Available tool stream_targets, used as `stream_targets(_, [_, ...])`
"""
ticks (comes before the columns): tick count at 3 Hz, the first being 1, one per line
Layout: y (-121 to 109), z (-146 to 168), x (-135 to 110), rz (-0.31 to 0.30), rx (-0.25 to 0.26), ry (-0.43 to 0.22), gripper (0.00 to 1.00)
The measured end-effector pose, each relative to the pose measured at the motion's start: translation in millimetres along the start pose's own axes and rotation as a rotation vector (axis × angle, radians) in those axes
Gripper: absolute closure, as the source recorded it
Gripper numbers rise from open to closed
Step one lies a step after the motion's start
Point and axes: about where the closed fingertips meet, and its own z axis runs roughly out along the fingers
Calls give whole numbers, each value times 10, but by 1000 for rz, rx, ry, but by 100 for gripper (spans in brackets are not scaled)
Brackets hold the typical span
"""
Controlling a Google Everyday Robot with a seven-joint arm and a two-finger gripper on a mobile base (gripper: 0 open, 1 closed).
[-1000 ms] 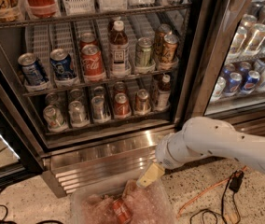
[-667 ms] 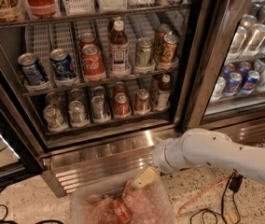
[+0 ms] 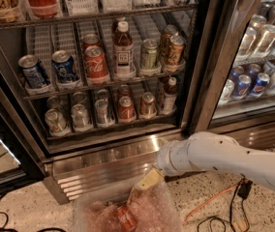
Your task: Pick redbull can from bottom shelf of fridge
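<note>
The fridge [image 3: 203,57] stands open in front of me. Its bottom shelf [image 3: 108,127] holds a row of cans and one dark bottle [image 3: 169,94] at the right end. The redbull can [image 3: 102,112] is slim, with a silver top, and stands in the middle lane between a wider silver can [image 3: 80,116] and a red cola can [image 3: 126,108]. My gripper [image 3: 145,182] hangs low in front of the ribbed steel base [image 3: 99,170], below and to the right of the redbull can and well apart from it. The white arm [image 3: 224,156] reaches in from the right.
The rack above holds blue cans [image 3: 64,66], a red cola can [image 3: 95,64] and a bottle [image 3: 123,50]. A clear plastic bin [image 3: 128,211] holding a red can [image 3: 126,218] sits on the floor under the gripper. Pepsi cans [image 3: 258,83] and other drinks fill the neighbouring section. An orange cable [image 3: 210,202] lies on the floor.
The arm and gripper have shifted a little to the left along the fridge base. The cans on the shelves have not moved.
</note>
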Motion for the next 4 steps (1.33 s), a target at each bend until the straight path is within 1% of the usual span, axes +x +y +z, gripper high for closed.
stream_targets(1, [-47, 217, -72, 16, -5, -40, 0])
stream_targets(2, [-88, 521, -263, 43, 10, -131, 0])
stream_targets(3, [-113, 730, -474, 53, 50, -216, 0])
stream_targets(4, [-81, 866, -648, 60, 109, -277, 0])
